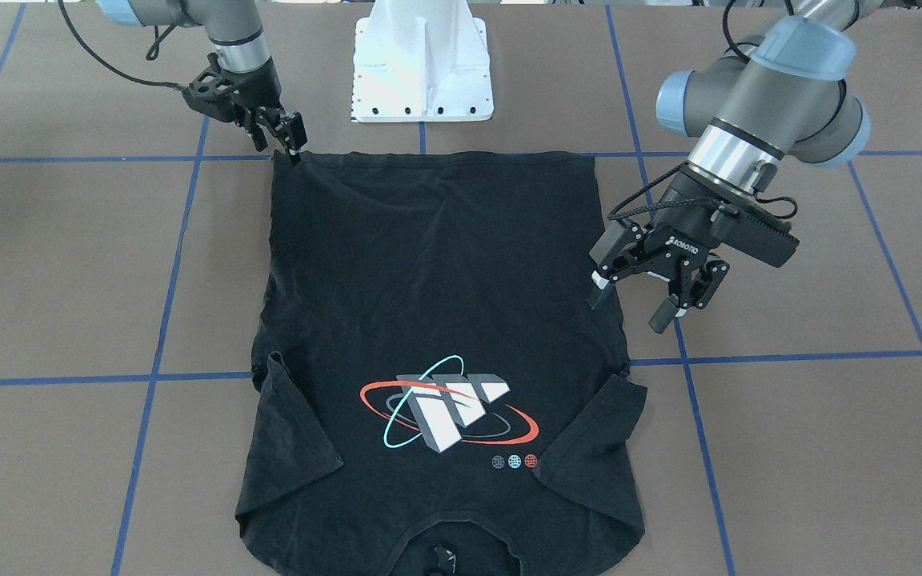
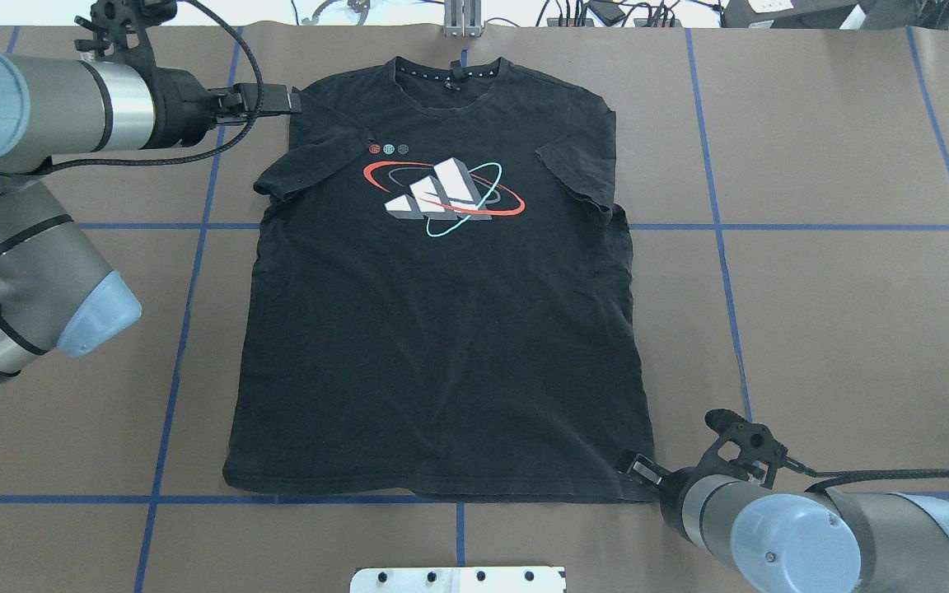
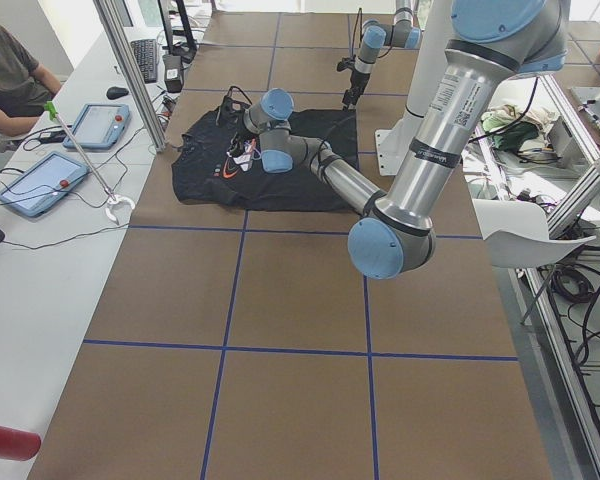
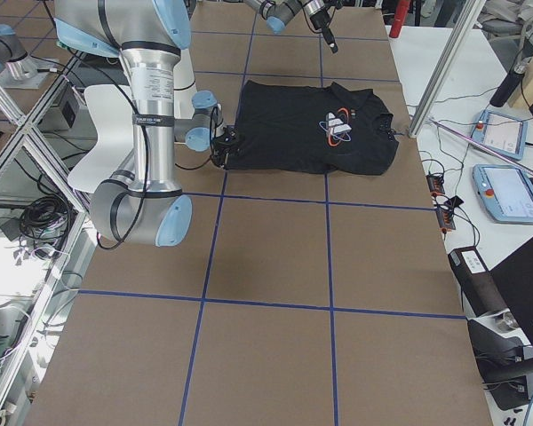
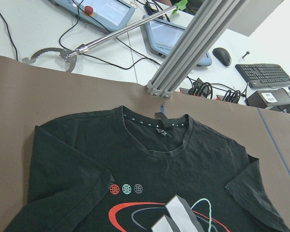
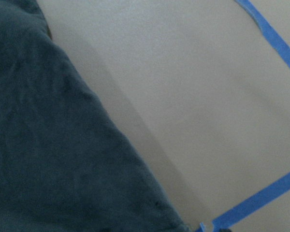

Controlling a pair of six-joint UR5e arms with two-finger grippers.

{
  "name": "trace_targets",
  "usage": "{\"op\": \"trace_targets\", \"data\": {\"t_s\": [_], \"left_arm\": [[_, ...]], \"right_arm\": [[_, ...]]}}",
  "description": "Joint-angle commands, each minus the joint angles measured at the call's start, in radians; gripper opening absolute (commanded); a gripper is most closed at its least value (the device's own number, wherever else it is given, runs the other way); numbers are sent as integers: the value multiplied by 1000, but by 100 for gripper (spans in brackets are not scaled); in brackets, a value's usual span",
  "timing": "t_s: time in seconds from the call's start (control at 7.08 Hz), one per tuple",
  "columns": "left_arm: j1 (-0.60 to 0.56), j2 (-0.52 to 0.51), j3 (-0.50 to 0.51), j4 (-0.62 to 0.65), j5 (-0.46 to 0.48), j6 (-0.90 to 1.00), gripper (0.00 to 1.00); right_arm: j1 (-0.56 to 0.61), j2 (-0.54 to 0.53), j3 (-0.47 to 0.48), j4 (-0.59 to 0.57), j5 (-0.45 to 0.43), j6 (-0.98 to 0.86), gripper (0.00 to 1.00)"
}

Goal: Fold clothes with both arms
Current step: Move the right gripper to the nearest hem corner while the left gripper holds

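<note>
The black T-shirt (image 1: pixel 437 320) lies flat and face up on the brown table, collar away from the robot, chest graphic (image 2: pixel 441 196) showing. My left gripper (image 1: pixel 635 302) is open and empty. It hangs in the air beside the shirt's side edge, above the sleeve (image 1: pixel 601 440); in the overhead view the left gripper (image 2: pixel 289 100) sits by the shoulder. My right gripper (image 1: pixel 277 152) is low at the hem corner (image 2: pixel 619 486), its fingers wide apart, one tip touching the cloth. The right wrist view shows the shirt edge (image 6: pixel 63 145) close up, with no fingers in sight.
The white pedestal base (image 1: pixel 422 72) stands just behind the hem. An aluminium post (image 5: pixel 183 53) rises at the table's far edge by the collar. Tablets (image 5: pixel 106 9) and cables lie beyond it. Blue tape lines (image 1: pixel 181 240) grid the table.
</note>
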Motion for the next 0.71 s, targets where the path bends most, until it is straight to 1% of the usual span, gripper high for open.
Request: {"op": "trace_targets", "data": {"t_s": [0.0, 0.14, 0.28, 0.42, 0.56], "left_arm": [[0, 6, -6, 0, 1, 0, 100], [0, 6, -6, 1, 1, 0, 100], [0, 12, -7, 0, 1, 0, 100], [0, 12, -16, 0, 1, 0, 100], [0, 14, -16, 0, 1, 0, 100]], "right_arm": [[-19, -7, -4, 0, 2, 1, 73], [-24, -7, -4, 0, 2, -1, 71], [-24, -10, -8, 0, 3, -2, 64], [-22, -10, -8, 0, 5, -2, 54], [-22, -7, -8, 0, 3, -1, 34]]}}
